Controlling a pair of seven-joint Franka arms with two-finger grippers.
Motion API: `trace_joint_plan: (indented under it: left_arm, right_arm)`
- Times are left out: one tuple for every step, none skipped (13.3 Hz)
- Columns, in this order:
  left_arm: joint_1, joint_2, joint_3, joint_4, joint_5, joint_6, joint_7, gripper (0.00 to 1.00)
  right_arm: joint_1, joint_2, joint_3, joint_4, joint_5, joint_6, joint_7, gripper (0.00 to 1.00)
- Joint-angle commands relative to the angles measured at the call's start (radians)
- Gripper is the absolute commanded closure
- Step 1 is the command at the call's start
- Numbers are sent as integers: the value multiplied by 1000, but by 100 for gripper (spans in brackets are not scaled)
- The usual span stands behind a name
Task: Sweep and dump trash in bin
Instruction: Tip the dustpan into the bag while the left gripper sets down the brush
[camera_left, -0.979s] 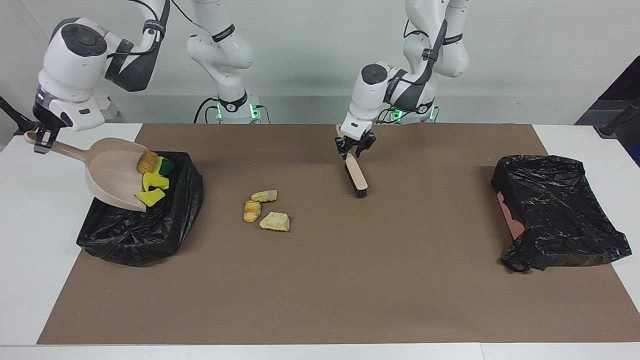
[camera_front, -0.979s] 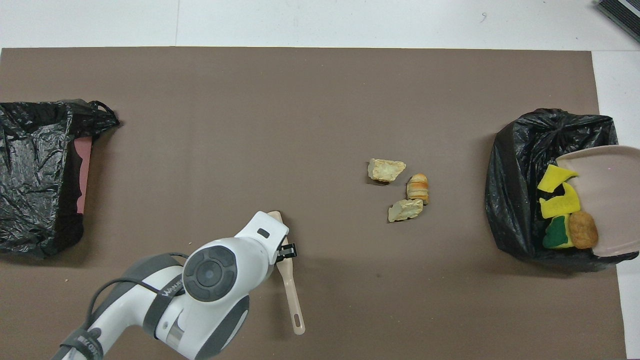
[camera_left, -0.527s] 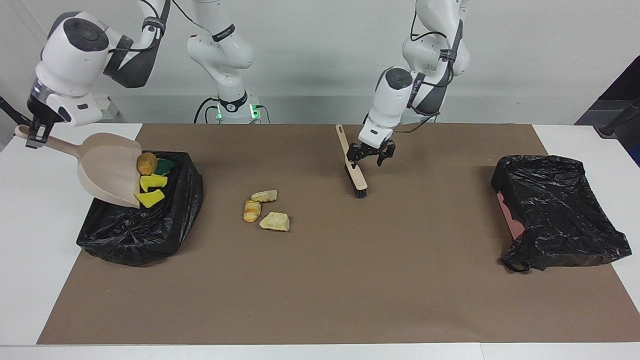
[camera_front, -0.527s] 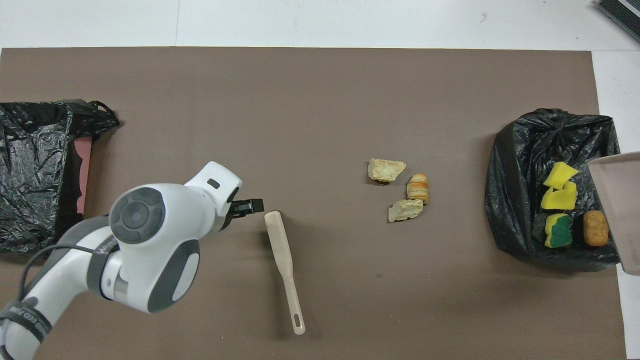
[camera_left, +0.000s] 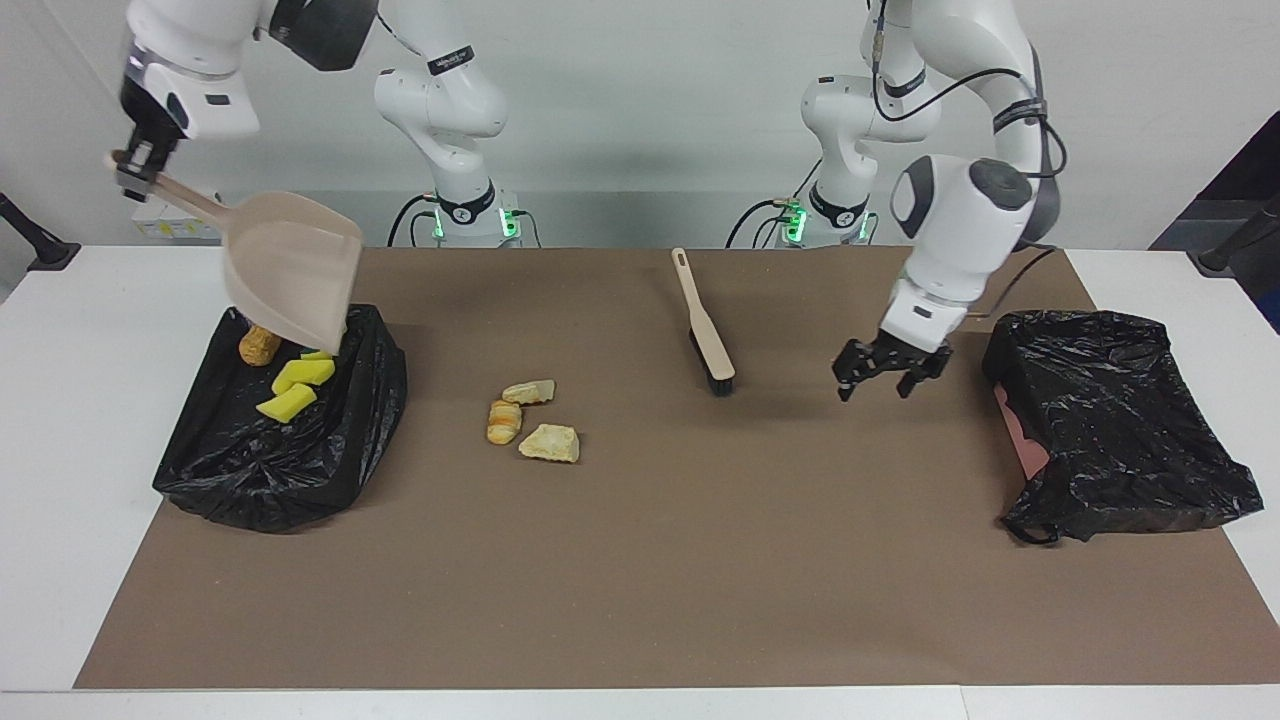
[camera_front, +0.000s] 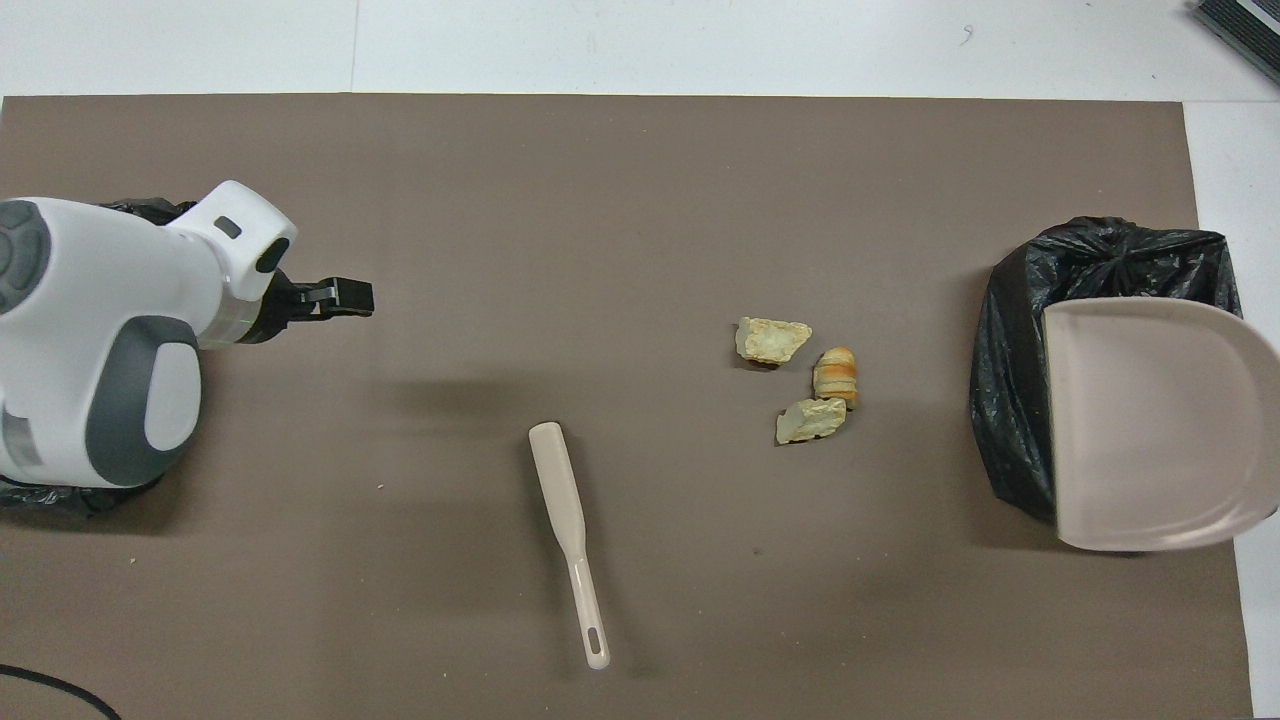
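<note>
Spongy yellow trash (camera_left: 293, 387) lies in the bin (camera_left: 350, 460); bread chunks (camera_left: 530, 420) remain beside it: light, crumbly, better swept. My right gripper (camera_left: 133, 172) clamps the dustpan (camera_left: 290, 268) handle; left gripper (camera_left: 880, 370) open, empty.

White worktop (camera_left: 70, 400), covered across the middle by a brown mat (camera_left: 700, 560). Beige brush (camera_left: 705, 332) flat on the mat, bristle end farther from the robots, handle end nearer. Beige dustpan (camera_left: 290, 270) raised and tilted, mouth down. Second black bag (camera_left: 1110, 420) at the left arm's end of the worktop, pink (camera_left: 1025, 440) showing at its edge.
</note>
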Motion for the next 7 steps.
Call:
trace_joint_plan:
  left_arm:
    - [86, 34, -11, 92, 0, -79, 96, 0]
    - [100, 33, -10, 98, 13, -86, 132, 0]
    - [109, 31, -5, 112, 54, -93, 162, 0]
    - [125, 31, -5, 141, 83, -133, 175, 0]
    - [128, 31, -4, 184, 99, -192, 198, 0]
    - [128, 28, -5, 222, 100, -243, 230, 0]
    - [128, 20, -4, 259, 100, -291, 238, 0]
  right_arm:
    - [51, 9, 12, -20, 91, 2, 245, 100]
    - [103, 22, 12, -27, 120, 4, 376, 100]
    - [140, 39, 12, -27, 153, 8, 504, 100]
    - [176, 62, 12, -25, 199, 13, 628, 100]
    - [209, 90, 12, -25, 253, 40, 761, 100]
    - [242, 125, 12, -21, 294, 72, 898, 100]
    - [293, 178, 12, -5, 324, 99, 1036, 100]
